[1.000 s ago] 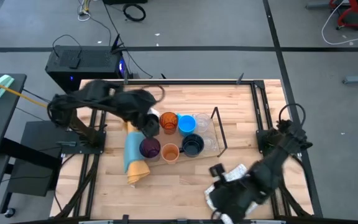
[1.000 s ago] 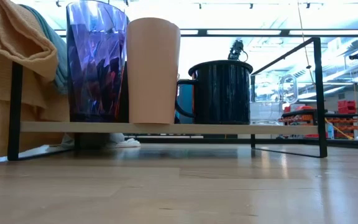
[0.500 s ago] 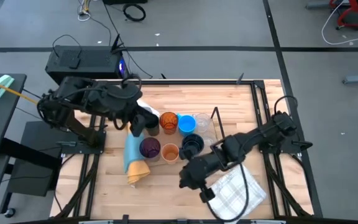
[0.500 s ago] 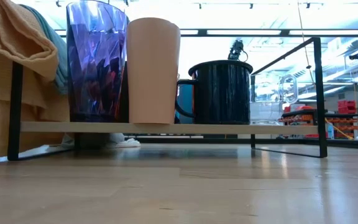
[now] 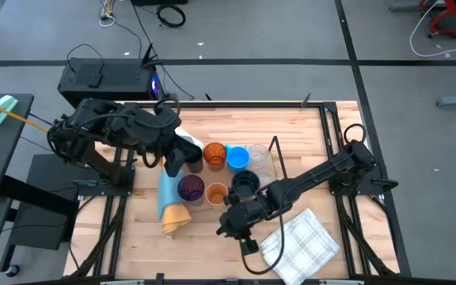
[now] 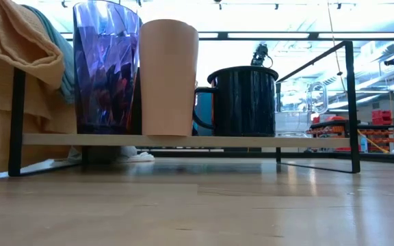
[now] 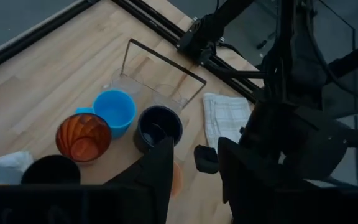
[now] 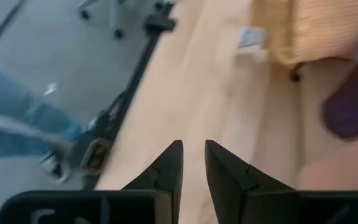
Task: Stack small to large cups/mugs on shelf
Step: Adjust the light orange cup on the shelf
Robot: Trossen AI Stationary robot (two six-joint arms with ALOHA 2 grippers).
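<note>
Cups grouped on the wire shelf mid-table: black cup, amber cup, blue cup and clear glasses in the far row; purple tumbler, peach cup and dark mug in the near row. Rolled yellow-and-blue cloth just beside the purple tumbler. Left gripper above the black cup, fingers apart, empty. Right gripper well above bare wood near the peach cup, fingers a narrow slit apart, nothing between. Checked towel near the front edge.
</note>
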